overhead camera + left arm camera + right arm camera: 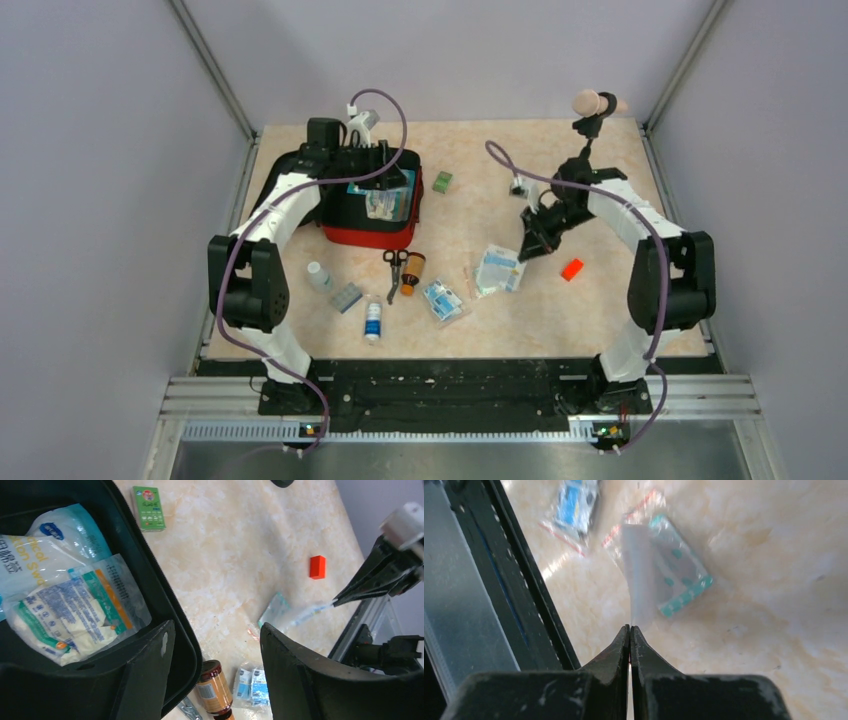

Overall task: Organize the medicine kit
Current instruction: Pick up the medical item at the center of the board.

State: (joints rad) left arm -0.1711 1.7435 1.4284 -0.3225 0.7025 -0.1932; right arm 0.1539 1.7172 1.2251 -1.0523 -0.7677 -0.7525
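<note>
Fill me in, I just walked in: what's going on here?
The right gripper is shut on the edge of a clear packet. The left gripper hangs open above the open medicine kit, which already holds sealed packets. Scissors, a brown bottle and an orange block lie outside it.

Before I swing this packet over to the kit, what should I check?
1. Right end effector gripping the clear packet: ok, shut on its edge.
2. Medicine kit open: ok.
3. Left end effector out of the drop spot: not ok, it hangs open over the kit's rim.
4. Room inside: probably ok; gauze packs cover only some of the part shown.
5. Green box off the route: probably ok, it lies beside the kit's far corner.
</note>
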